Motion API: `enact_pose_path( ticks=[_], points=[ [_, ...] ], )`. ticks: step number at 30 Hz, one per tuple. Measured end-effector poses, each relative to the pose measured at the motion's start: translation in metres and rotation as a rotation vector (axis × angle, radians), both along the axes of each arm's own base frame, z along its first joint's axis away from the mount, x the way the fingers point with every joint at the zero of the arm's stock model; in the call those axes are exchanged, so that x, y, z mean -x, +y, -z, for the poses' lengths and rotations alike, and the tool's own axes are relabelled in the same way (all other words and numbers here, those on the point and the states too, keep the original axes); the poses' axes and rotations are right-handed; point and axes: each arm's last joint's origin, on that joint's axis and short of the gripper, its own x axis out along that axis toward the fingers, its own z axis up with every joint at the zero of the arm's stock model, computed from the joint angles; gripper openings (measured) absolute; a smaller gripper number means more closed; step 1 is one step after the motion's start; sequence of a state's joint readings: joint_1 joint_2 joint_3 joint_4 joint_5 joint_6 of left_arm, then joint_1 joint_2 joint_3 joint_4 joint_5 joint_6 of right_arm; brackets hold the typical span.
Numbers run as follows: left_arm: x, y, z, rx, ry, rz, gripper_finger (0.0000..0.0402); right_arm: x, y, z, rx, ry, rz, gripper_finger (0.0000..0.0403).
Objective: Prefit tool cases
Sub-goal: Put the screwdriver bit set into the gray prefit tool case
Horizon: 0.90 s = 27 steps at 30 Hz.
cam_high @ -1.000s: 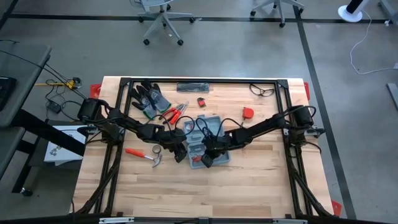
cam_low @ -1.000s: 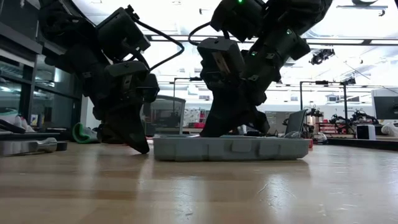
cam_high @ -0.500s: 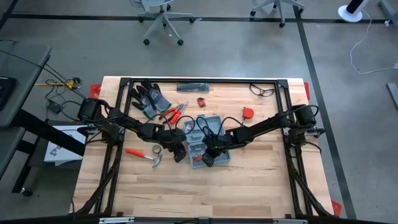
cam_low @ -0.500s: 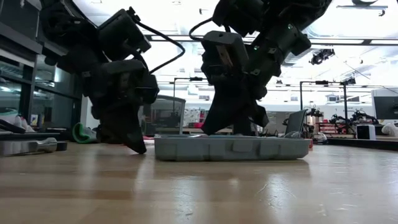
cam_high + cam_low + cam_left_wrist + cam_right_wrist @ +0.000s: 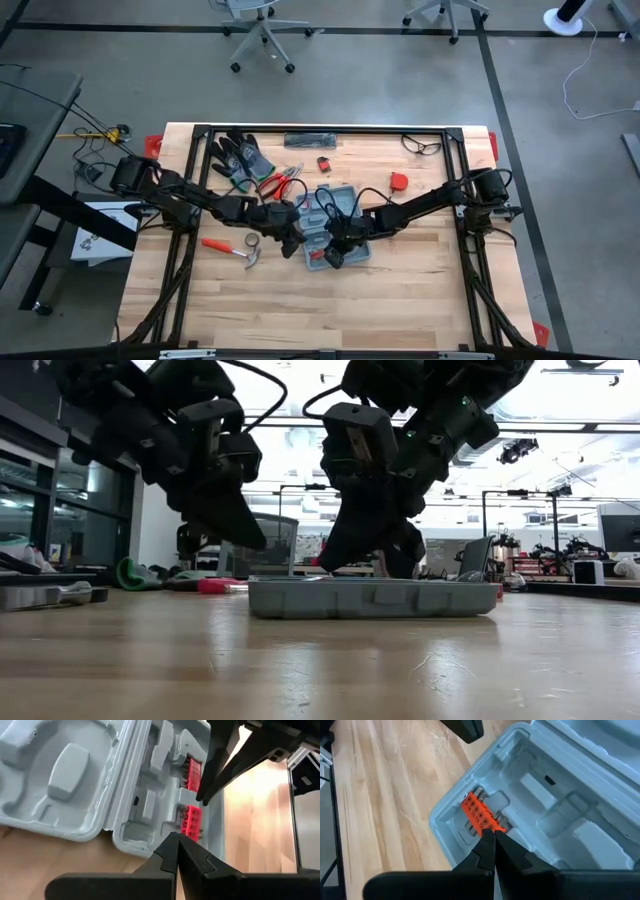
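The blue-grey tool case (image 5: 338,222) lies open on the wooden table, both halves flat, recesses up. Red-orange bit holders (image 5: 190,817) sit in its near half. My left gripper (image 5: 255,544) is shut and hangs above the table just off the case's left edge (image 5: 131,845), touching nothing. My right gripper (image 5: 488,833) is shut too; it slants down towards the near half, with its tips by the orange bit holder (image 5: 479,814). In the low view those tips show just above the case wall (image 5: 370,598). My right gripper slants down from the table's right, and its shut tips stand at the end of the orange bit holder (image 5: 489,826) in the case's near half. I cannot tell whether they touch the holder or the case. The case stays flat on the table.
Left of the case lie a red-handled hammer (image 5: 232,248) and a small tape roll (image 5: 251,241). Beyond it are red pliers (image 5: 280,182), dark gloves (image 5: 238,155), a red tape measure (image 5: 400,180) and safety glasses (image 5: 422,146). Bare wood stretches toward the near edge.
My left gripper has risen from the tabletop beside the case's left edge and now hangs above it, tipped a little flatter and still shut. The case has not moved.
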<state>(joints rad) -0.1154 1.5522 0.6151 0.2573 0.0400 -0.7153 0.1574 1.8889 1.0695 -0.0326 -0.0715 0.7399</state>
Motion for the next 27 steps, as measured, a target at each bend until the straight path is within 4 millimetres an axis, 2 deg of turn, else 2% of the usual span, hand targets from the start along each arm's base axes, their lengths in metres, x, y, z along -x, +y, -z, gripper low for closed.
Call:
enact_pose_path(
  ticks=[27],
  points=[
    [-0.0014,-0.0086,-0.0032,0.035,-0.034,0.003,0.0000,-0.0020,0.0002,-0.0017,0.016,-0.034,-0.016,0.0000]
  ],
)
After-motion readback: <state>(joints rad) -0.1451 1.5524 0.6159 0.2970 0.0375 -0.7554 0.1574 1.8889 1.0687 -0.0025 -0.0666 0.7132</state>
